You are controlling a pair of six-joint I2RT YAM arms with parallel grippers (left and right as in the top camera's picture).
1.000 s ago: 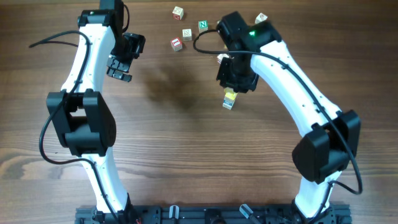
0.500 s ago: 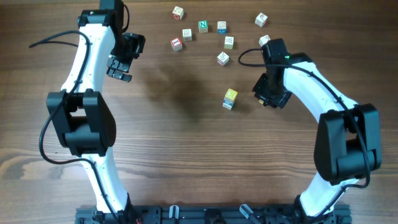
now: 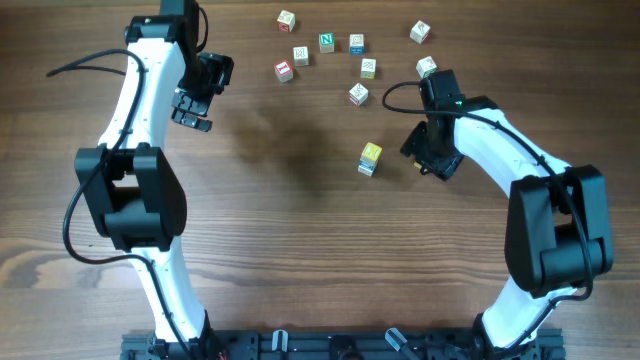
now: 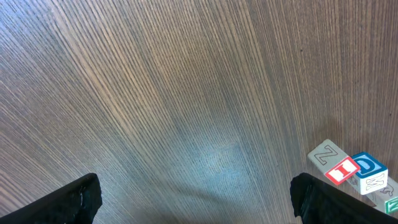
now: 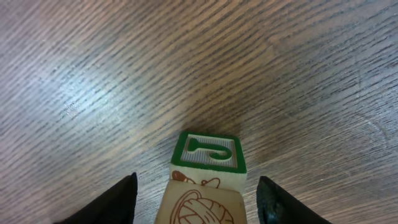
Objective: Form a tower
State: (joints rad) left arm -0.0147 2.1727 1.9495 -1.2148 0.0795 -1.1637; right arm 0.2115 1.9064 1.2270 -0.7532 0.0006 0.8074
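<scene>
short tower [image 3: 370, 158], yellow face over blue, L tool [image 4: 196, 198] apart, R tool [image 5: 196, 188] apart

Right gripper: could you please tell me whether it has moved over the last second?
Yes. The right gripper went from above the tower to its right side, now apart from it.
</scene>
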